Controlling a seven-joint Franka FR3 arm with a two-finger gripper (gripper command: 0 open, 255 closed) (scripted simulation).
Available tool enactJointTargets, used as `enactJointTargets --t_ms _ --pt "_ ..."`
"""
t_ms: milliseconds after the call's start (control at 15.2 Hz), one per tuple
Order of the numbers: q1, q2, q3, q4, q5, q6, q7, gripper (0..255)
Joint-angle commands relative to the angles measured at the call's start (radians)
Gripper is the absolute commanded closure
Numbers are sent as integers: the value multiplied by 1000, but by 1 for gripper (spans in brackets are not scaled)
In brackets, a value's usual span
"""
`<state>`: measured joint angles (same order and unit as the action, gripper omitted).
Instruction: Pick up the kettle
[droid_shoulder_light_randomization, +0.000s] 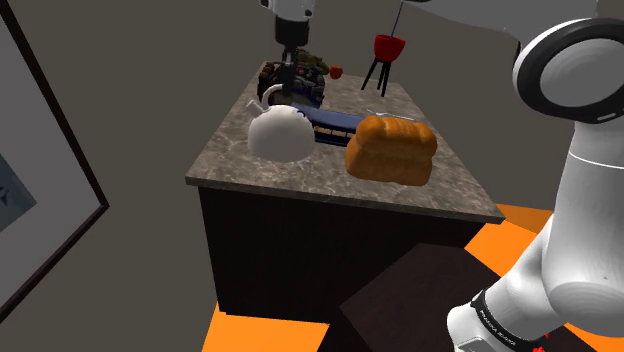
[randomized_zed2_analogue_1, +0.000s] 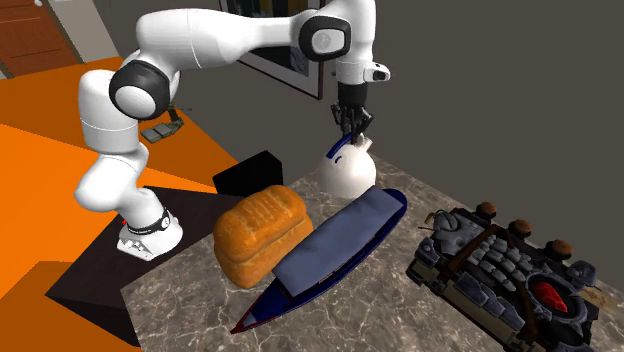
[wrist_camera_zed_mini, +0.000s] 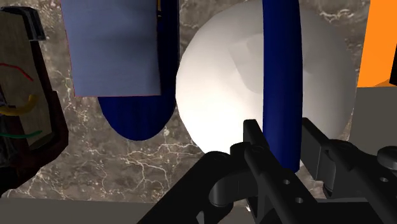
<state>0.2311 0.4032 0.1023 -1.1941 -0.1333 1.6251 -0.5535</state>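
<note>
On the marble-look counter top (droid_shoulder_light_randomization: 300, 176), at the end nearest the stand, sits the kettle (droid_shoulder_light_randomization: 280, 132): white round body, dark blue arched handle (wrist_camera_zed_mini: 281, 76). It is just beside the tip of a long dark blue boat-shaped object (randomized_zed2_analogue_1: 335, 245) with a lighter blue cover. A bread loaf (droid_shoulder_light_randomization: 392, 148) lies on the other side of that object, apart from the kettle. A dark cluttered model (randomized_zed2_analogue_1: 510, 270) stands at the second exterior view's right, well apart from the kettle.

The gripper (wrist_camera_zed_mini: 282, 130) is straight above the kettle (randomized_zed2_analogue_1: 348, 172), pointing down at its top. In the wrist view the two black fingers (wrist_camera_zed_mini: 254, 137) sit tight against either side of the handle, no gap showing, so it reads as closed on the handle.

Progress, by my judgement: approach done, descent done, grasp looks made. The kettle body rests on the counter in the shoulder view, so the lift is not yet done. What's left is raising it clear. A thin rounded handle could swing or slip in the pads, so a slow straight lift looks safest.
</note>
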Motion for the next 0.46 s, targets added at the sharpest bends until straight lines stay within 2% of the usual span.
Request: enactJointTargets --t_ms 0,264,396 --pt "2 7 0 39 -1 -30 -3 255" --pt "7 34 -1 137 -3 -100 -8 255" --pt "7 35 -1 140 -3 -103 -9 255"
